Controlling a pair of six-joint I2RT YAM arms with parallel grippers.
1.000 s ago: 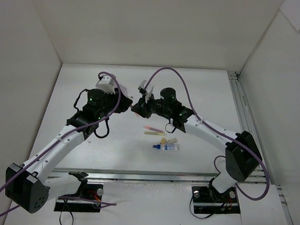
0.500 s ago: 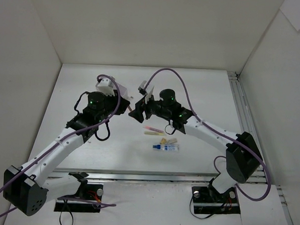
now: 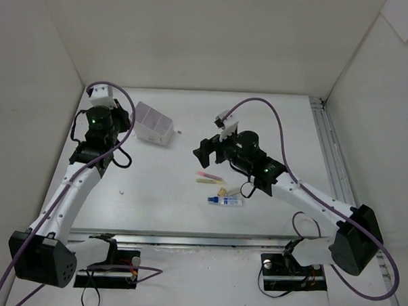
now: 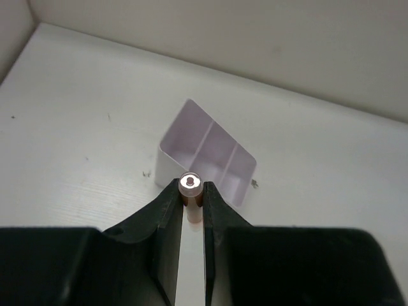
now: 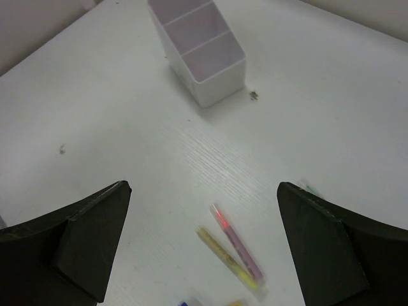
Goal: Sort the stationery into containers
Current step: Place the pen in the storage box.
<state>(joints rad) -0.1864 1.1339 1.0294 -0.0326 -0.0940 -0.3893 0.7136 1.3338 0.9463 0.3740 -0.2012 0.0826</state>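
Left end effector [image 4: 190,194] clenched on a pinkish pen [image 4: 190,182], short of the white three-compartment box [image 4: 167,168]; right end effector [image 5: 203,189] spread wide, empty, over a pink marker [image 5: 237,243] on the worktop [image 5: 127,127]. Releasing from here would likely miss the compartments

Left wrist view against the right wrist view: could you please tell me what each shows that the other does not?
Only the left wrist view shows the left gripper shut on a thin brownish stick, seen end-on. Only the right wrist view shows the right gripper, wide open, with a pink pen and a yellow pen lying side by side on the table. Both show the white three-compartment box standing on the table.
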